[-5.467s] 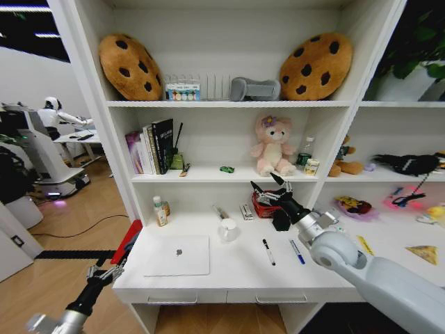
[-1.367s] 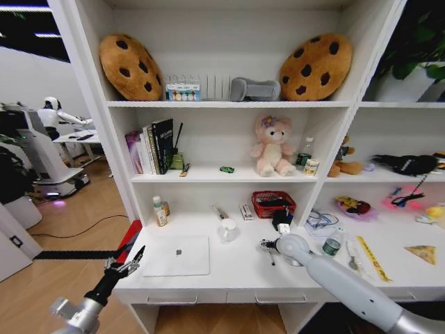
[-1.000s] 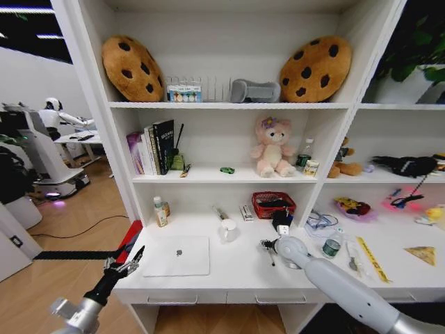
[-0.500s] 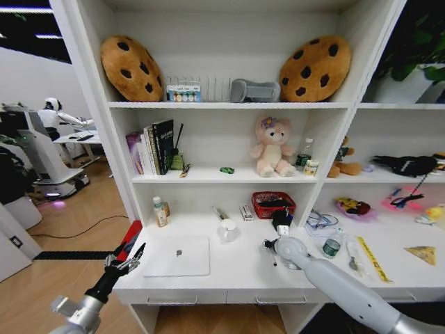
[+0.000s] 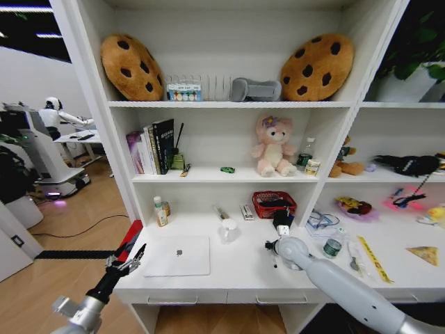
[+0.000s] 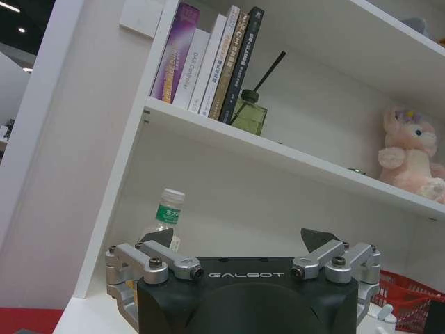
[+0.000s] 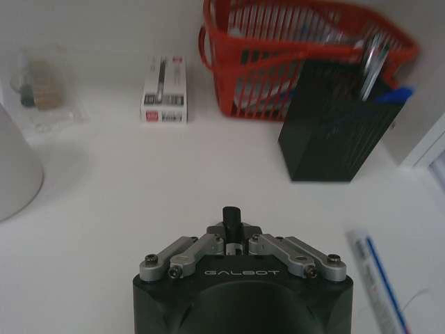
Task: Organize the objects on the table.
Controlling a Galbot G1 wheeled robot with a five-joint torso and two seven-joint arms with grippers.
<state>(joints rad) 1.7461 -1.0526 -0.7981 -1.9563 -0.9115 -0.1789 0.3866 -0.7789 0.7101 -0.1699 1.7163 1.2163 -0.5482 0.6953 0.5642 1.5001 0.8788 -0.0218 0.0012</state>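
Note:
My right gripper (image 5: 270,245) is low over the white table (image 5: 236,275), shut on a black pen (image 7: 230,217) whose end pokes out between the fingers. A black pen holder (image 7: 341,132) with a blue pen (image 7: 389,94) in it stands just beyond, in front of a red basket (image 7: 306,42). A white and blue pen (image 7: 379,278) lies on the table beside the gripper. The silver laptop (image 5: 176,255) lies closed at the table's left. My left gripper (image 5: 125,261) hangs open off the table's left front corner. A green toy car (image 5: 227,170) sits on the shelf above. A yellow wedge (image 5: 423,255) lies far right.
A white cup (image 5: 228,229), a small white box (image 7: 164,90) and a bottle (image 5: 160,211) stand toward the back of the table. Books (image 6: 208,62) and a pink plush (image 5: 274,147) fill the shelf above. Small items clutter the right section.
Since 5.5 s ago my right gripper has come down from mid-air to the table and shut on the black pen. Over the last second it has barely shifted. The left arm rose slightly.

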